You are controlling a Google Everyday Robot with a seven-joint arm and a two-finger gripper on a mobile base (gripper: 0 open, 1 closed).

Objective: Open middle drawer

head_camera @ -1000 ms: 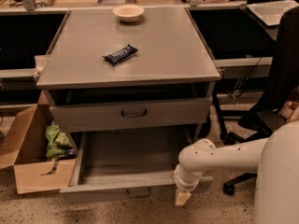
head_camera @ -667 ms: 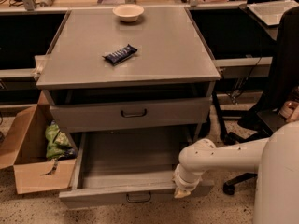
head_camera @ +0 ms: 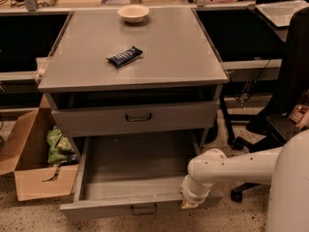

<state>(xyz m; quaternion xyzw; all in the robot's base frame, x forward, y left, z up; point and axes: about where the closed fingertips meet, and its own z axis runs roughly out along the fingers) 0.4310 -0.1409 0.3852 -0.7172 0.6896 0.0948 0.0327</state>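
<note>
Down low, gripper at middle drawer front (standing open).

gripper at middle drawer's front-right corner

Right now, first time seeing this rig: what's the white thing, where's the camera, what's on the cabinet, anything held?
The white bulk at lower right is a mobile robot's body with one white arm. Its hand sits at the front right corner of the wide, shallow grey metal drawer, which stands far out. Whether it has hold of the drawer front can't be seen. There is one camera, looking down at the grey metal cabinet from the front; its mount is unknown. On top lie a round cream bowl and a dark blue wrapped snack bar. A second grey drawer with a dark loop handle sits above the open one.
</note>
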